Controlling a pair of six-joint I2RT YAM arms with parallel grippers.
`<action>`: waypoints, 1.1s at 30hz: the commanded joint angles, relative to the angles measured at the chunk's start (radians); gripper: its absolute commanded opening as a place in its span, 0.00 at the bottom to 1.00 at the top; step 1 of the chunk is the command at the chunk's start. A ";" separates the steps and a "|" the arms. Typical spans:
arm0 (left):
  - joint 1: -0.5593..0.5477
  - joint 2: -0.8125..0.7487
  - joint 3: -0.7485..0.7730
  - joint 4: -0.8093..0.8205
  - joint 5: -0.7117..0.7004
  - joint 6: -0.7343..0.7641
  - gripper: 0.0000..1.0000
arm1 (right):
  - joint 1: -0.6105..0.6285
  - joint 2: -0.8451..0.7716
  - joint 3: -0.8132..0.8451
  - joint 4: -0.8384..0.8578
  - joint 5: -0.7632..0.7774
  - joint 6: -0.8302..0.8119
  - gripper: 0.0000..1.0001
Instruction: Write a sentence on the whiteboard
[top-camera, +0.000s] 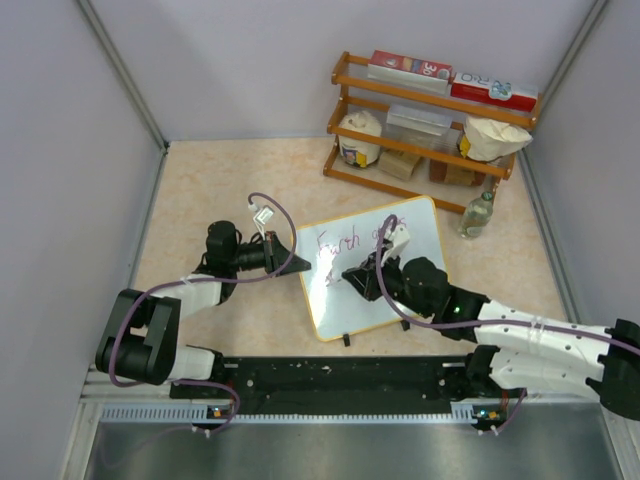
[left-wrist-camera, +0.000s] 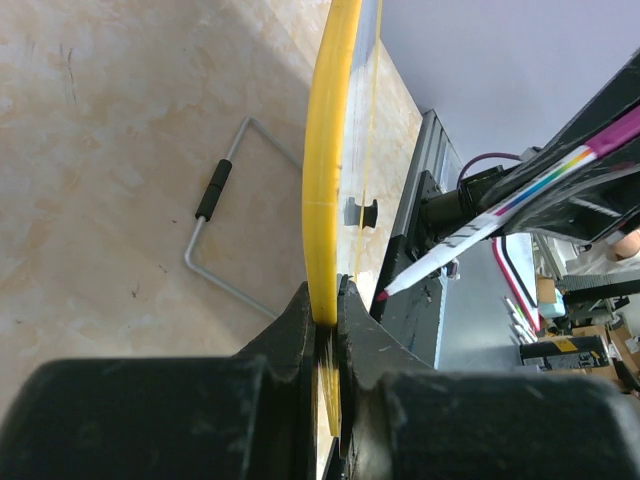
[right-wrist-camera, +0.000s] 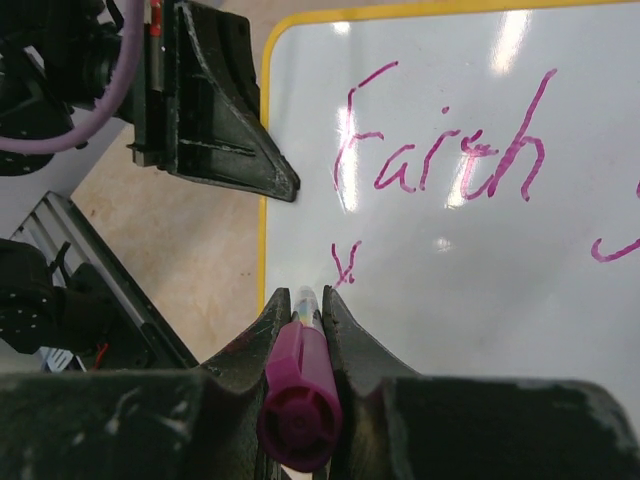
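The whiteboard (top-camera: 345, 305) lies tilted on the table, its yellow frame (left-wrist-camera: 330, 150) seen edge-on in the left wrist view. My left gripper (top-camera: 296, 258) (left-wrist-camera: 326, 300) is shut on the board's left edge. On the white surface (right-wrist-camera: 480, 300) the pink sentence (right-wrist-camera: 440, 160) reads "Earth", with another word partly behind my right arm (top-camera: 340, 242). A small stroke (right-wrist-camera: 346, 265) starts a second line. My right gripper (top-camera: 362, 272) (right-wrist-camera: 305, 298) is shut on a magenta-capped marker (right-wrist-camera: 298, 400), whose white barrel (left-wrist-camera: 450, 250) points down at the board beside that stroke.
A wooden rack (top-camera: 430, 120) with boxes, jars and a bag stands at the back right. A clear bottle (top-camera: 478, 215) stands just past the board's right corner. A wire stand leg (left-wrist-camera: 215, 190) lies on the table behind the board. Grey walls close in both sides.
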 joint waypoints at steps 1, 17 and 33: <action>-0.019 0.006 0.013 -0.002 -0.015 0.089 0.00 | -0.002 -0.077 0.020 0.058 -0.006 0.020 0.00; -0.019 0.004 0.012 -0.002 -0.015 0.089 0.00 | -0.106 -0.043 0.050 0.027 0.020 0.011 0.00; -0.019 0.006 0.012 -0.002 -0.017 0.089 0.00 | -0.108 -0.002 0.015 0.035 0.007 0.022 0.00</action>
